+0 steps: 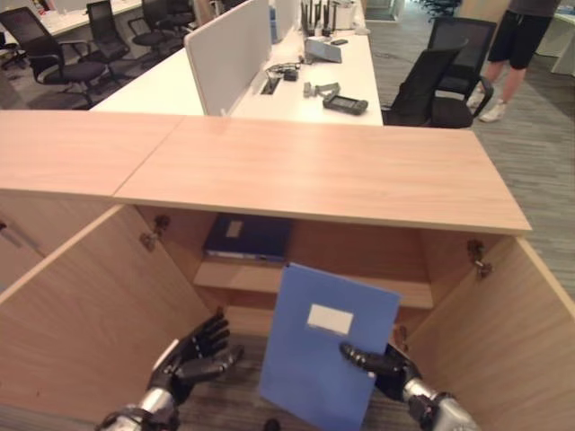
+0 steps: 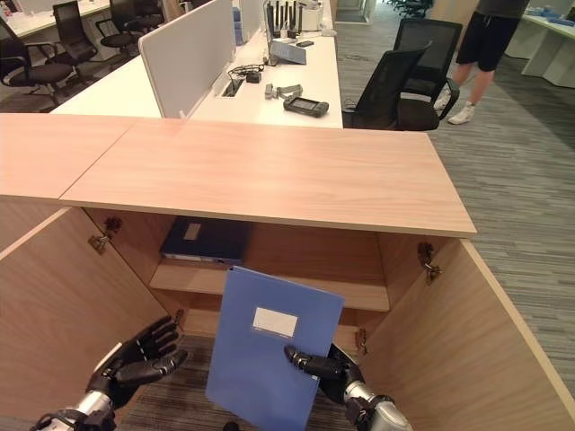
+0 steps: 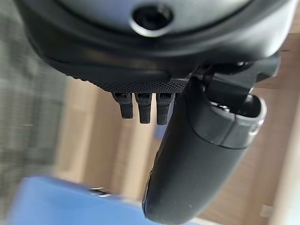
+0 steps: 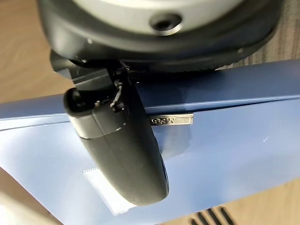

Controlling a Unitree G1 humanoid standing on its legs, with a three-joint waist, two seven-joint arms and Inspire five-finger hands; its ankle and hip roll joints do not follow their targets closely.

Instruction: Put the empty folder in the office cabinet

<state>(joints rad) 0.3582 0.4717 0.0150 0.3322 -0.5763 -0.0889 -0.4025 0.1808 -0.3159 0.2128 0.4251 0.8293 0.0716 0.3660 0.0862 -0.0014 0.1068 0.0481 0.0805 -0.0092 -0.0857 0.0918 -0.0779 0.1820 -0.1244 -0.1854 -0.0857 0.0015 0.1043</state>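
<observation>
A light blue folder (image 1: 325, 346) with a white label stands tilted in front of the open wooden cabinet (image 1: 314, 171). My right hand (image 1: 382, 366) is shut on its lower right edge, thumb pressed across the cover (image 4: 225, 154). My left hand (image 1: 193, 355) hovers to the left of the folder with fingers spread, holding nothing and a short gap away. On the cabinet's inner shelf (image 1: 243, 274) lies a dark blue binder (image 1: 247, 238).
Both cabinet doors (image 1: 81, 314) (image 1: 503, 341) swing out toward me on either side. Behind the cabinet stand white desks (image 1: 296, 81) with devices, black office chairs (image 1: 431, 81), and a person (image 1: 517, 45) at the far right.
</observation>
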